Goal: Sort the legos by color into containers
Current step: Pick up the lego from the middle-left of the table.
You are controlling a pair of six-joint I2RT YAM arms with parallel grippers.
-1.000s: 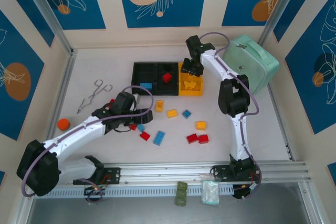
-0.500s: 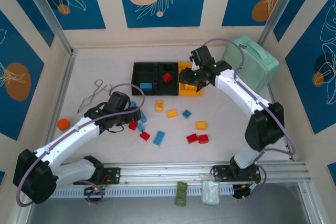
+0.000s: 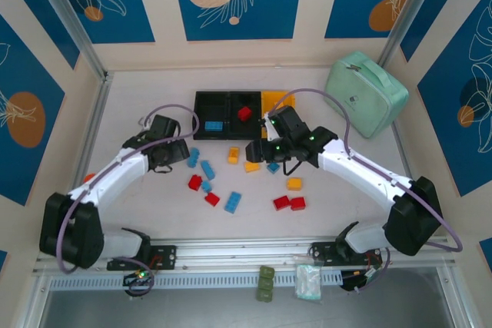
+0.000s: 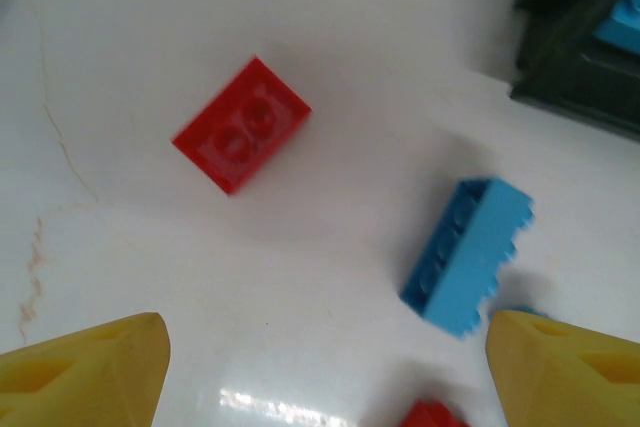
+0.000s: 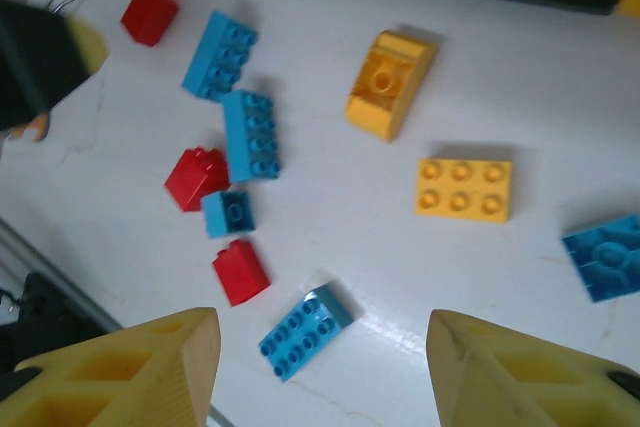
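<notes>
Top external, containers (image 3: 198, 105) holding blue, red legos (image 3: 244, 113)

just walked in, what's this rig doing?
Two arms are sorting legos by color into the containers. The left end effector hangs open over a red brick and a blue brick; the right end effector is open above other loose ones. Neither holds anything. Already binned: a blue piece and a red piece.

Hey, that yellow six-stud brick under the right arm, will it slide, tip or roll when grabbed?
The yellow brick looks rigid with flat, squared sides, so it probably grips firmly. It lies flat, studs up, so a push would likely slide it on the glossy table, not roll it.
</notes>
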